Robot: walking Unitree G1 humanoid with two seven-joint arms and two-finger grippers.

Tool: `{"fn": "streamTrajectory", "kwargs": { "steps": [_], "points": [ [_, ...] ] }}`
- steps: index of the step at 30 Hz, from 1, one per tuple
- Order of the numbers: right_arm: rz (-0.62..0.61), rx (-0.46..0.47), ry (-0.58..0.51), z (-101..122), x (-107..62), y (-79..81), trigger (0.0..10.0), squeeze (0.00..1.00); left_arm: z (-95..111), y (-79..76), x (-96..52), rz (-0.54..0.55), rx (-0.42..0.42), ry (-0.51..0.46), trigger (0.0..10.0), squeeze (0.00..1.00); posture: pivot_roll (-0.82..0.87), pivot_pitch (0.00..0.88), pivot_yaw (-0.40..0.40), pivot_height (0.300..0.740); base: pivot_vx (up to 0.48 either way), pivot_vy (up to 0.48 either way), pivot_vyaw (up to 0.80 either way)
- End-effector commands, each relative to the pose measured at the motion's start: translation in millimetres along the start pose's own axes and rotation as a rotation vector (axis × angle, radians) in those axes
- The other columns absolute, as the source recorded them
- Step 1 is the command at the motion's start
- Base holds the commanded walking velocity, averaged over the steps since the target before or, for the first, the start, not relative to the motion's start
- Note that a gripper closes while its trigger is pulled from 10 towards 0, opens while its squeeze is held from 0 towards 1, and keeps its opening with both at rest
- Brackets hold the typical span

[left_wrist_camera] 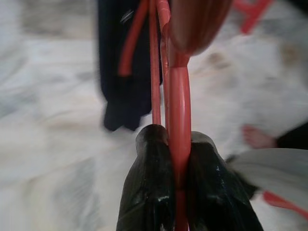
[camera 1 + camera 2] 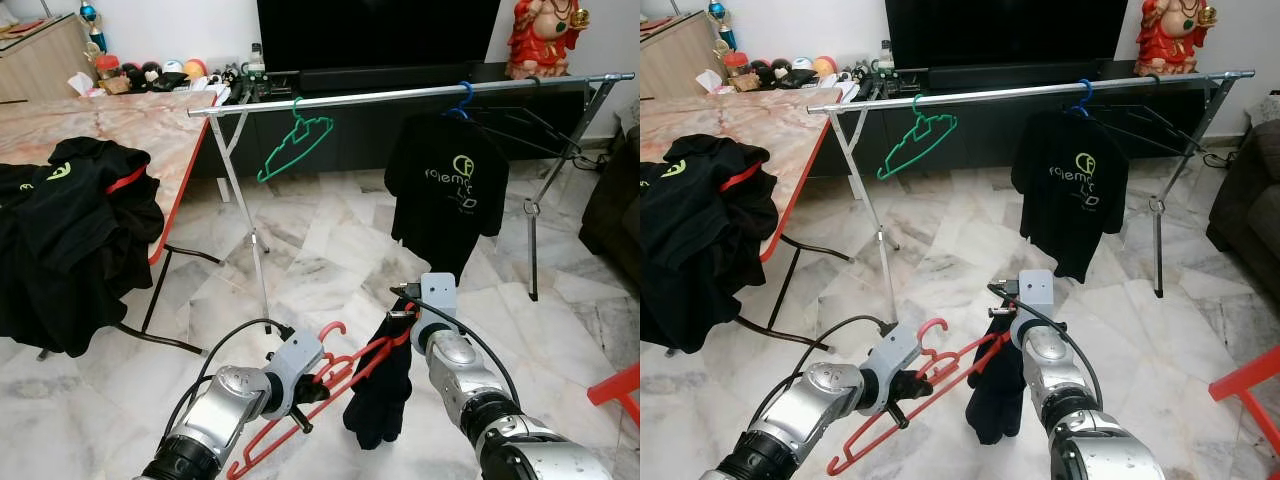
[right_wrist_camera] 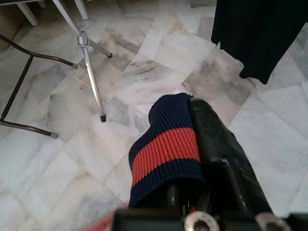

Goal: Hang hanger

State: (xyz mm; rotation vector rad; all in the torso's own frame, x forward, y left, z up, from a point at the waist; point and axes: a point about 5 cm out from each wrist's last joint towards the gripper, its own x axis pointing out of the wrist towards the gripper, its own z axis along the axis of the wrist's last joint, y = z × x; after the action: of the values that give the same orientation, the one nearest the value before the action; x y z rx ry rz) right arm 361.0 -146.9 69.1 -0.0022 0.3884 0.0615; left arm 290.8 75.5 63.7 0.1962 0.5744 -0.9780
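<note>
Hanging black T-shirt [image 2: 446, 180] — pale green logo, lettering too blurred to read

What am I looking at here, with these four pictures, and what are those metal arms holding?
The arms belong to a walking humanoid robot. The two wide pictures come from cameras in its head, looking down; the other two come from cameras on each wrist. The left claw is shut on a red hanger, pinched tight in the left wrist picture. The right claw grips a dark garment with a navy and red knit band, draped at the hanger's other end. Ahead stands a metal clothes rail carrying an empty green hanger and a black T-shirt. More black clothes lie piled on the table to the left.
</note>
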Motion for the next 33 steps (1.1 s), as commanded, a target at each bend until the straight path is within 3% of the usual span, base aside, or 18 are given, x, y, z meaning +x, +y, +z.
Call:
{"fn": "streamTrajectory", "kwargs": {
  "steps": [1,5,7,12,14,17,24,28,33],
  "points": [
    [0.007,-0.001,0.012,-0.8,0.3,2.3,10.0,0.00,1.4,-10.2,-1.6,-0.091,0.034,0.009,10.0,0.00,0.05,0.046,0.045,0.740,0.000,0.000,0.00],
    [-0.009,-0.004,-0.006,7.3,1.5,-1.9,10.0,0.00,-11.2,-15.8,-6.7,-0.147,0.163,0.130,10.0,0.00,0.05,0.044,0.044,0.740,0.000,0.000,0.00],
    [-0.012,-0.002,-0.014,10.4,1.9,-2.7,10.0,0.00,-12.6,-15.5,-7.1,-0.145,0.175,0.146,10.0,0.00,0.05,0.044,0.044,0.740,0.000,0.000,0.00],
    [-0.014,0.004,-0.030,16.3,2.9,-2.1,10.0,0.00,-3.2,-10.5,-1.1,-0.063,0.142,0.086,10.0,0.00,0.05,0.043,0.043,0.740,0.000,0.000,0.00],
    [-0.008,0.007,-0.034,17.6,3.1,-0.2,10.0,0.00,7.6,-3.4,5.3,0.047,0.094,0.021,10.0,0.00,0.05,0.042,0.042,0.740,0.000,0.000,0.00],
    [-0.001,0.013,-0.022,12.4,2.5,1.5,10.0,0.00,16.3,0.2,7.0,0.104,0.026,-0.037,10.0,0.00,0.05,0.043,0.042,0.740,0.000,0.000,0.00],
    [-0.011,0.018,0.001,3.5,0.8,-2.1,10.0,0.00,18.8,12.3,0.9,0.233,0.003,-0.051,10.0,0.00,0.05,0.045,0.042,0.740,0.000,0.000,0.00],
    [-0.016,0.020,-0.001,3.1,0.4,-4.1,10.0,0.00,14.1,16.4,-3.4,0.259,0.036,-0.015,10.0,0.00,0.05,0.047,0.042,0.740,0.000,0.000,0.00],
    [0.001,0.014,0.004,-0.2,-0.5,-5.0,10.0,0.00,12.1,18.6,-2.9,0.275,0.016,-0.022,10.0,0.00,0.05,0.048,0.042,0.740,0.000,0.000,0.00]
  ]
}}
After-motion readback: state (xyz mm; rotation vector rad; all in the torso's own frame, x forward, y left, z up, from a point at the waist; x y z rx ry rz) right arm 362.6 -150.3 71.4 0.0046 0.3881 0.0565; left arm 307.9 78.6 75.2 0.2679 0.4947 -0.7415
